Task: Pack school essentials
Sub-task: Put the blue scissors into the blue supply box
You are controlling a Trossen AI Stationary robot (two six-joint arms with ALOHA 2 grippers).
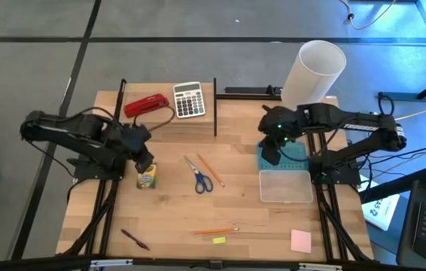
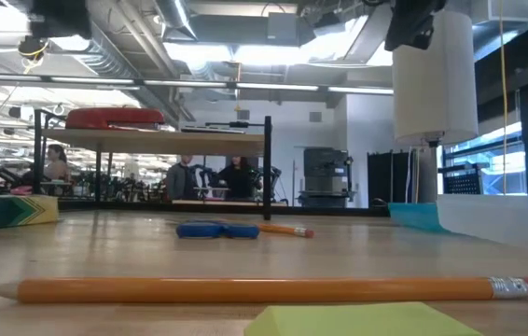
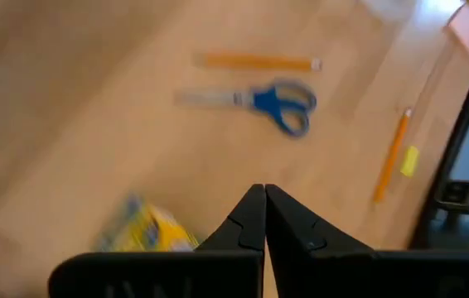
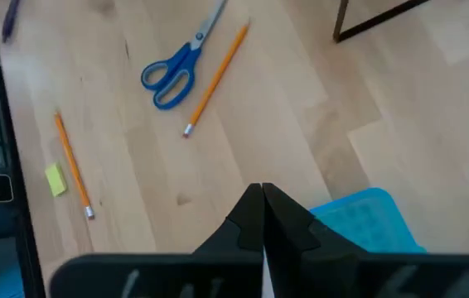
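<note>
My left gripper hangs shut high up near the yellow-green crayon box, which lies flat on the wooden table; the box shows blurred in the left wrist view. My right gripper is shut over a blue lid at the right. Blue-handled scissors and an orange pencil lie mid-table. Along the near edge lie a second pencil, a tiny yellow piece, a dark purple pen and a pink note pad.
A clear plastic container sits by the blue lid, near the right edge. A red stapler and a grey calculator rest on a raised black-framed shelf at the far side. A white cylinder stands at the far right.
</note>
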